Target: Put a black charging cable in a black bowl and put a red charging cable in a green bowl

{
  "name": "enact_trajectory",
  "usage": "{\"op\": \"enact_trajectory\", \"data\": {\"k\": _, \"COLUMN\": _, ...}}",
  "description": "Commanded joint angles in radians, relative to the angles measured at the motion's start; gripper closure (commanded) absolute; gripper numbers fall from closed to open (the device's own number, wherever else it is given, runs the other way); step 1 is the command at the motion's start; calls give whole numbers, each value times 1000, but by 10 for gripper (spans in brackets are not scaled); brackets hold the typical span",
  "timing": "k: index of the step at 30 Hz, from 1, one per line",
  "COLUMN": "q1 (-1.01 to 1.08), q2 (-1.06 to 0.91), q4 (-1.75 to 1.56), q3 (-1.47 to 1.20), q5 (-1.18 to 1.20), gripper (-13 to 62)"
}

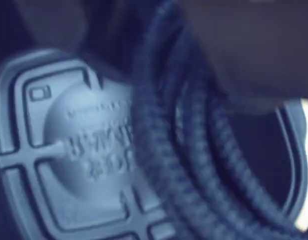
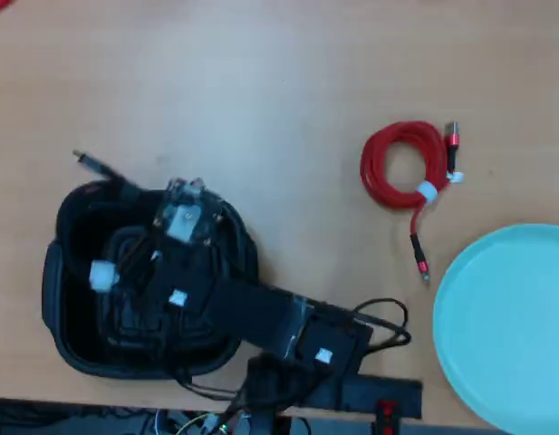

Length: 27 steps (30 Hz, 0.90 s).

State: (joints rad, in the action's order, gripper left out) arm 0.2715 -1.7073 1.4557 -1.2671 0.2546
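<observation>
This looks like a hobbyist's desk or small lab bench rather than a kitchen or shop. The overhead view shows a plain light wood-grain laminate tabletop (image 2: 261, 82) under even indoor lighting. A small black robot arm (image 2: 261, 317) is fixed at the tabletop's near edge, with loose thin black wires (image 2: 383, 317) trailing from its base. Beyond that edge lies a dark strip with a tangle of coloured wires (image 2: 202, 423).

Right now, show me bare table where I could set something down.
Free: the wide wood strip above the black bowl and red charging cable, and the gap between those two. Crowded: the bowl, filled by the arm, and the edge beside the green bowl.
</observation>
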Motion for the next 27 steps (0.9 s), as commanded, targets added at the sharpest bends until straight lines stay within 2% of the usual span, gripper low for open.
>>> {"op": "enact_trajectory", "data": {"k": 1, "q1": -67, "q2": -66, "q4": -55, "q3": 55, "q5": -20, "gripper": 565}}
{"op": "enact_trajectory", "data": {"k": 10, "q1": -87, "q2": -58, "q4": -74, "q3": -57, "q5": -21, "gripper": 548}}
{"op": "enact_trajectory", "data": {"k": 12, "q1": -84, "q2": -55, "q4": -84, "q3": -74, "q5": -25, "gripper": 512}}
{"op": "enact_trajectory", "data": {"k": 18, "q1": -52, "q2": -55, "q4": -77, "q3": -89, "q5": -31, "gripper": 339}}
{"op": "enact_trajectory", "data": {"k": 27, "q1": -48, "q2": -18, "q4": -86, "q3": -167, "q5": -23, "gripper": 196}}
